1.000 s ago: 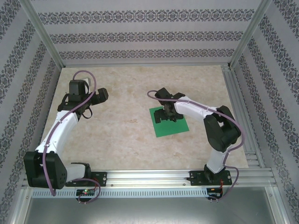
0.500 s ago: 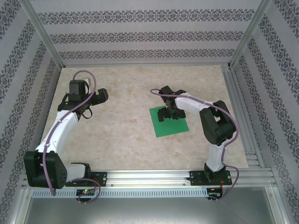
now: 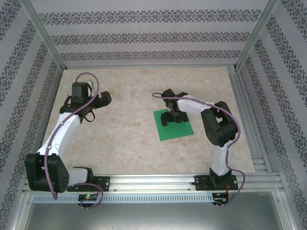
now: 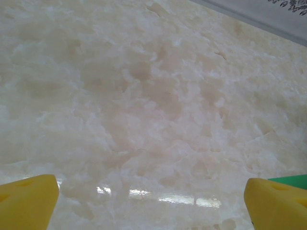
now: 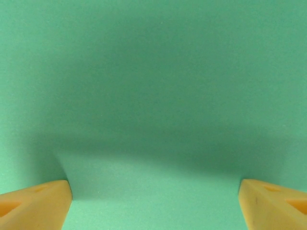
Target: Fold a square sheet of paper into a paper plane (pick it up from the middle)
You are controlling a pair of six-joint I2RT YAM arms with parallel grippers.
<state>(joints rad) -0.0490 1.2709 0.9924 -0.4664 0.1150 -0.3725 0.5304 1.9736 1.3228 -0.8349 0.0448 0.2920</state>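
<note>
The square sheet of paper [image 3: 176,128] is bright green and lies flat on the marble table, right of centre. My right gripper [image 3: 172,119] points down onto the sheet's far half. In the right wrist view the paper [image 5: 153,96] spans the frame. The right gripper [image 5: 153,211] is open, with its orange fingertips [image 5: 33,203] far apart, down at the paper and nothing gripped between them. My left gripper [image 3: 89,108] hovers over bare table at the left. It is open [image 4: 153,201], its yellow fingertips [image 4: 29,199] wide apart. A green corner of the paper [image 4: 293,179] peeks past the right finger.
The tabletop [image 3: 124,139] is bordered by patterned walls and aluminium posts [image 3: 43,33]. A metal rail [image 3: 153,181] runs along the near edge, and slotted rails [image 3: 249,120] line the right side.
The right arm's elbow has swung toward the back and folded tighter, while its gripper stayed over the sheet's far half. The left arm has not moved.
</note>
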